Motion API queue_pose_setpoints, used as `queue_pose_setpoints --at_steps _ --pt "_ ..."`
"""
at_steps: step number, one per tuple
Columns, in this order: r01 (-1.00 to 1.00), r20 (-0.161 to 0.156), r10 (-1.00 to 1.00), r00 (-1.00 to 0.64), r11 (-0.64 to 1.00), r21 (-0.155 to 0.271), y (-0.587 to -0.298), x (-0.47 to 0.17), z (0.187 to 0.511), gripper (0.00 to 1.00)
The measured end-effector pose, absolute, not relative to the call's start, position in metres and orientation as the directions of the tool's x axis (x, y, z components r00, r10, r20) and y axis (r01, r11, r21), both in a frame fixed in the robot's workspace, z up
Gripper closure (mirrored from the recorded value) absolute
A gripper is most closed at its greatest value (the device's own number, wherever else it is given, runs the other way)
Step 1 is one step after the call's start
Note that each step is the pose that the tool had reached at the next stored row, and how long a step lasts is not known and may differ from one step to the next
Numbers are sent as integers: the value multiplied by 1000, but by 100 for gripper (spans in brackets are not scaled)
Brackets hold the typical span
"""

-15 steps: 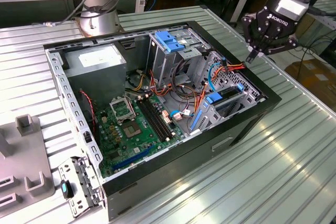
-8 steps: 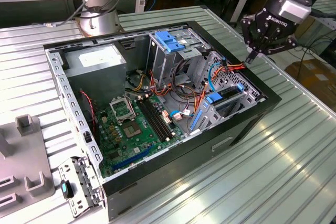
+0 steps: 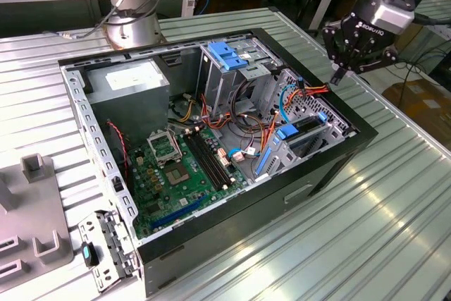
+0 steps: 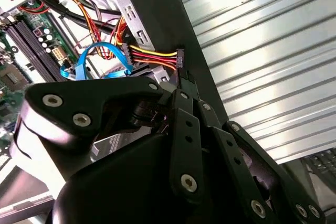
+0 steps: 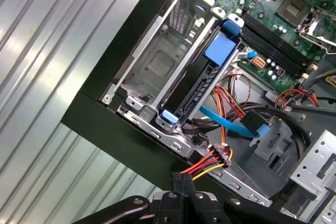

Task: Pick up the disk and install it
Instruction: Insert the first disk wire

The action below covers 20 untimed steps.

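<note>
hangs above the far right edge of the open computer case (image 3: 211, 237), as seen in the exterior view: the gripper (image 3: 340, 75), black, with fingertips pointing down toward the case wall. fingers pressed together at the tips in both wrist views, nothing held between them. in the second wrist view the closed gripper (image 4: 185, 81) sits just beside a black connector (image 4: 180, 57) at the end of a bundle of yellow, red and black wires (image 4: 152, 55); cannot tell whether touching or only very near. same connector (image 5: 223, 156) in the first wrist view, just past the gripper (image 5: 181, 178).

sits already inside the case, in the metal drive bay (image 5: 152, 72) at the near right corner in the exterior view: the disk (image 3: 303, 130), a slim dark slab with a bright blue bracket at the ends. stands on its edge in the bay in the first wrist view, the disk (image 5: 202, 85), with a blue tab at each end. runs below it a flat blue cable (image 5: 226, 121).

lies on the case floor a green motherboard (image 3: 180, 170). stands at the back of the case a tall metal cage (image 3: 229, 68) with a blue plate on top. rests on a ribbed metal table (image 3: 366, 223), the whole case.
</note>
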State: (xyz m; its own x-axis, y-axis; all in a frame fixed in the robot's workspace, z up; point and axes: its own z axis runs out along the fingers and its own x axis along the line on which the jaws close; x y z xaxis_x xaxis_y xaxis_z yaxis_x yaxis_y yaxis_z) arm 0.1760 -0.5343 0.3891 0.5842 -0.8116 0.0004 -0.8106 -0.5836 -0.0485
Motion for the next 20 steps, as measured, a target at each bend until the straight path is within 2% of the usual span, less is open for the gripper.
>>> queue_pose_setpoints --at_steps 5,6,12,13,20 --pt "-742 6 -743 669 -668 -54 -534 176 387 89" --pt "-729 7 -731 683 -682 -55 -534 176 387 83" --pt "-652 15 -653 757 -756 -61 -534 176 384 82" --pt "-638 16 -639 769 -768 -62 -534 176 384 75" --pt "-545 27 -548 836 -835 -69 -534 176 380 75"
